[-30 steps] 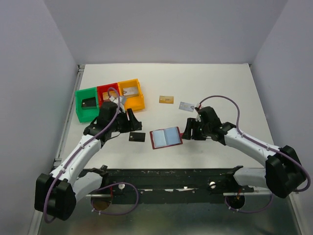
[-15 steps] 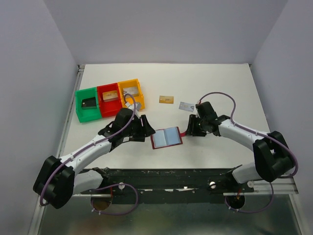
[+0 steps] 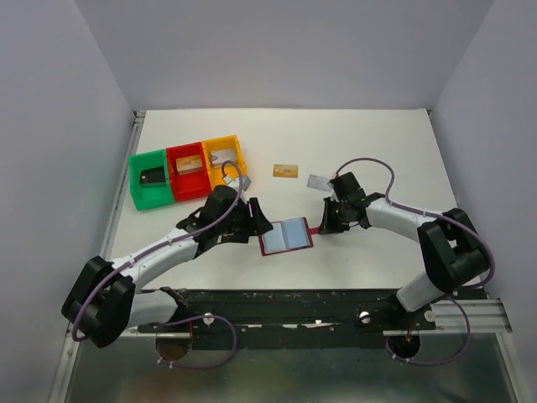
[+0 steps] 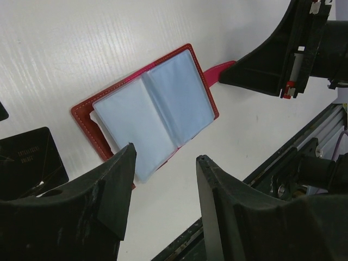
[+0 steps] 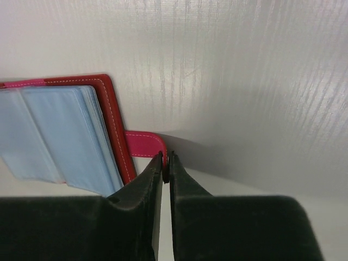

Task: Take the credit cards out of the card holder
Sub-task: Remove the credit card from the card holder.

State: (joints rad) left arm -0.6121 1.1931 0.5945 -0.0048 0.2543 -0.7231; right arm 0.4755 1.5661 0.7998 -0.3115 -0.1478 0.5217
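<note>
The right jaws pinch the tab (image 5: 142, 148) of the holder (image 3: 285, 235), nearly shut. The left jaws hang half open and empty above the holder's left side. The holder lies open on the tabletop (image 3: 377, 143), with a gold card (image 3: 286, 170) and a grey card (image 3: 317, 180) beyond it.

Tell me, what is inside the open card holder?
Only pale blue pockets show inside the card holder. They are cloudy, so what lies within or beneath them cannot be seen.
</note>
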